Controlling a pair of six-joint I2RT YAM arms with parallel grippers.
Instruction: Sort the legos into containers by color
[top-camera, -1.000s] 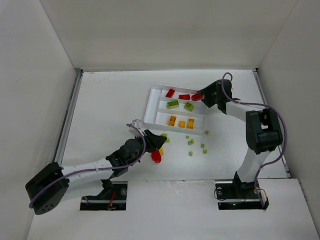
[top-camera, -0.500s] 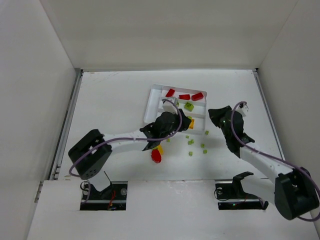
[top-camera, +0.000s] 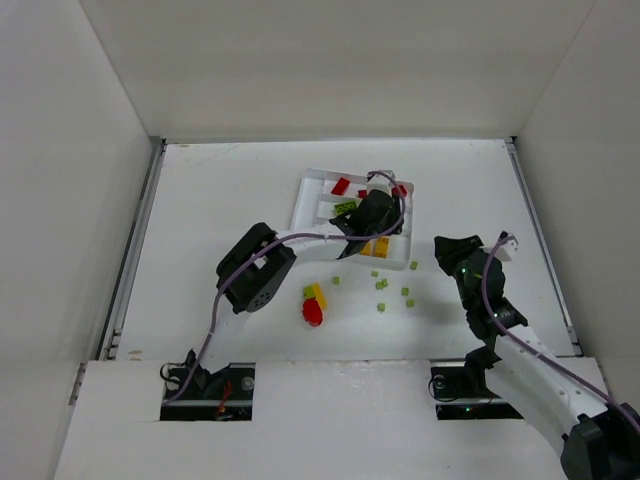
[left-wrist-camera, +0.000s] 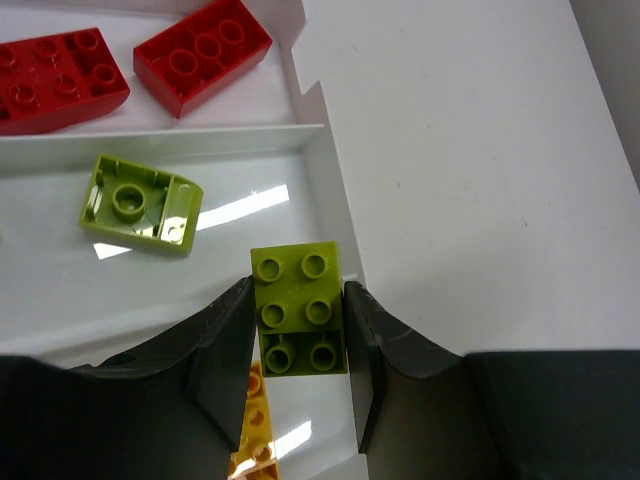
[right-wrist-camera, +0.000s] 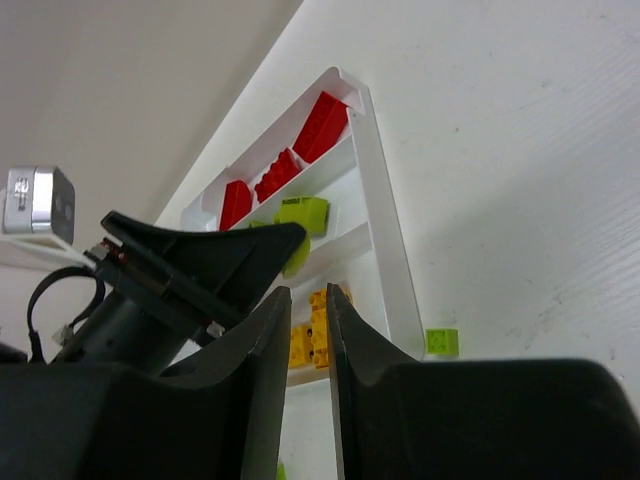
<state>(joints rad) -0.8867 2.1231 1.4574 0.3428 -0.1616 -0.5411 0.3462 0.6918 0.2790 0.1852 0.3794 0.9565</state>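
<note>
The left gripper (left-wrist-camera: 300, 330) holds a lime green brick (left-wrist-camera: 298, 308) between its jaws, above the white tray (left-wrist-camera: 322, 170). The right gripper (right-wrist-camera: 305, 310) has narrow, empty jaws, the tray beyond them.

Both arms are white tubes with chunky black joints, purple cables looping alongside, and matte black gripper fingers (left-wrist-camera: 225, 340).

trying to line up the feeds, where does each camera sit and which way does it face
Top external: above and behind the bases, looking down on the table; both arms show.
Left wrist: on the left arm, looking down at the left gripper shut on a green brick over the tray.
Right wrist: on the right arm, low, looking across at the tray; right gripper nearly closed, empty.
Shared: tray, red bricks.
</note>
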